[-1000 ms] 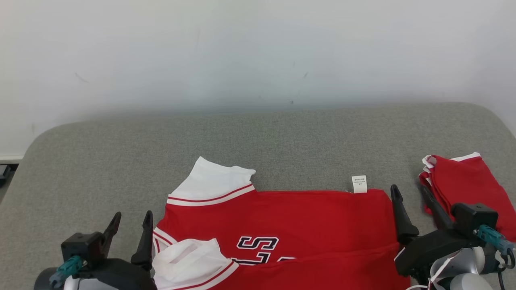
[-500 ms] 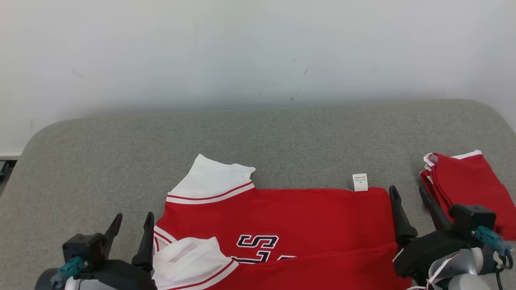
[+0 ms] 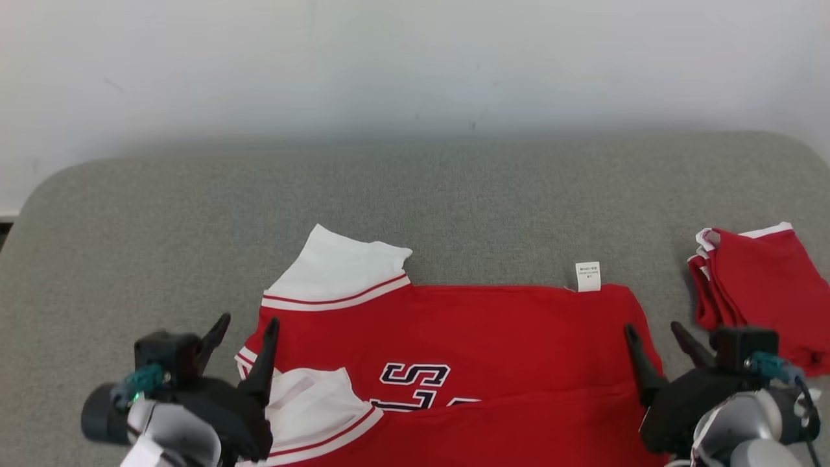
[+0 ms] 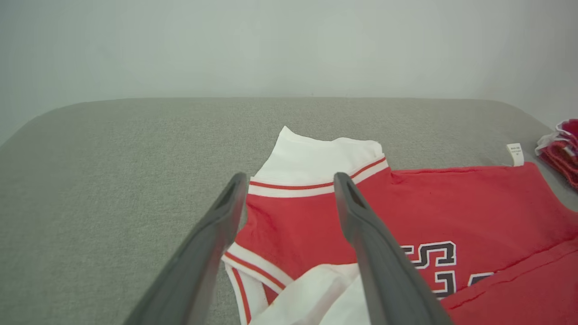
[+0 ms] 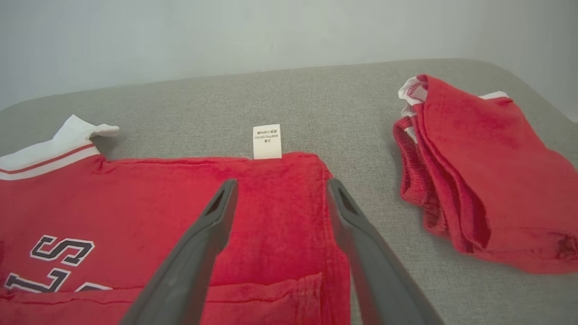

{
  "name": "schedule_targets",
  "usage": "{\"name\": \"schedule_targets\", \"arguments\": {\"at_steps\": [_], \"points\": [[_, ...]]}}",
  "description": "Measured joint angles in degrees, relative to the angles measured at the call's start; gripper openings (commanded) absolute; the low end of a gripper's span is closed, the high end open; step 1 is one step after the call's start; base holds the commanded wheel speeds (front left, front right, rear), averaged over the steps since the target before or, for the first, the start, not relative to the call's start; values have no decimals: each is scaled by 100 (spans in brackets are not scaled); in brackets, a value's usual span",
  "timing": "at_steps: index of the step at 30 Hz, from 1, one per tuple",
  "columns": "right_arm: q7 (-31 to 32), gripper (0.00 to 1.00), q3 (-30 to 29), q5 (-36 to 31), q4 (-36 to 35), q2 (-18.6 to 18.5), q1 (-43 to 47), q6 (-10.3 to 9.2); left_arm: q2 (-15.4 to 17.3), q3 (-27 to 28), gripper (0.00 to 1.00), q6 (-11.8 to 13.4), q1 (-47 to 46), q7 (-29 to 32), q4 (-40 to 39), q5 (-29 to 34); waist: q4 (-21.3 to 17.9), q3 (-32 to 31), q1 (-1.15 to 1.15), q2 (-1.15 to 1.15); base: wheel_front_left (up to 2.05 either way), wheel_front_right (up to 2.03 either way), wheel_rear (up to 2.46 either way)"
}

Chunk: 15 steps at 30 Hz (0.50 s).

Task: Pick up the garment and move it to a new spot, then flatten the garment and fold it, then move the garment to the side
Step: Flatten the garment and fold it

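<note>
Red garment (image 3: 493, 337), half folded at the near edge of the counter (image 3: 415, 194), with left gripper (image 3: 248, 320) and right gripper (image 3: 651, 326) at its ends, fingers spread and empty; pinching matching corners together should keep the fold square.

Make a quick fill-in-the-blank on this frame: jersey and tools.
1. The jersey lying on the grey cushion has a ____ body and white sleeves.
2. The left tool and the right tool both have their jaws ____.
3. The white care label sits nearer the tool on the robot's ____.
4. The top printed letter on the jersey's chest is ____.

Missing words: red; open; right; S
</note>
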Motion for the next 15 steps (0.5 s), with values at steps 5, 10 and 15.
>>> {"name": "schedule_targets", "arguments": {"at_steps": [5,10,15], "points": [[536,100,32,-78,10,-281,-556,21,3,-53,100,-118,-752,419,175,-10,-7,328,0,0,0,0,0],[1083,100,194,-77,-16,-349,-1215,126,51,-38,100,-282,-1483,938,521,-60,-44,703,1,0,0,0,0],[1729,100,313,-74,32,-525,-1626,235,23,-78,100,-315,-2305,1480,856,-57,-117,1094,1,1,0,0,0]]}}
